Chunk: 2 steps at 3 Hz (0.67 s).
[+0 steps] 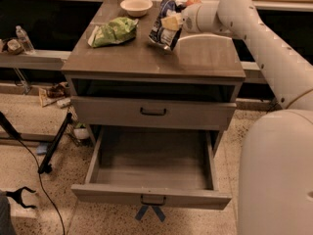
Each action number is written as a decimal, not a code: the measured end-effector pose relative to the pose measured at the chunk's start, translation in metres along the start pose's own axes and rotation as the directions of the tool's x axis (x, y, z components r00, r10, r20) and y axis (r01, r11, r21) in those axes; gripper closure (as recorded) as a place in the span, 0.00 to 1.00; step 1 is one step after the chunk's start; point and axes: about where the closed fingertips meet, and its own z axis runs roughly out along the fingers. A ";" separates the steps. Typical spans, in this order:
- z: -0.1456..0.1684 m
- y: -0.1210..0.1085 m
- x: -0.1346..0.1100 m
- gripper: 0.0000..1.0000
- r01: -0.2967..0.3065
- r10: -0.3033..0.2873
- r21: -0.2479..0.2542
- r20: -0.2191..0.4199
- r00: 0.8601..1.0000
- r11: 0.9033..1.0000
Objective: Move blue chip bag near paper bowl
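The blue chip bag [165,25], dark blue foil with a pale front panel, hangs tilted in my gripper [177,21] just above the cabinet top, its lower corner close to the surface. The gripper is shut on the bag's right side. The paper bowl [136,5], cream-white and round, stands at the back of the top, a short way left and behind the bag.
A green and white chip bag [113,32] lies on the left of the cabinet top [205,58]. A red apple [192,2] peeks out behind my arm. The bottom drawer [152,168] stands open toward me. Cables and clutter lie on the floor at left.
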 end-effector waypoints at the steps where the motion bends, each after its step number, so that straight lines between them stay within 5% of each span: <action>1: 0.005 -0.029 -0.020 1.00 0.043 -0.045 0.088 0.020 0.999 0.995; 2: 0.025 -0.042 -0.038 1.00 0.069 -0.075 0.155 0.034 0.997 0.986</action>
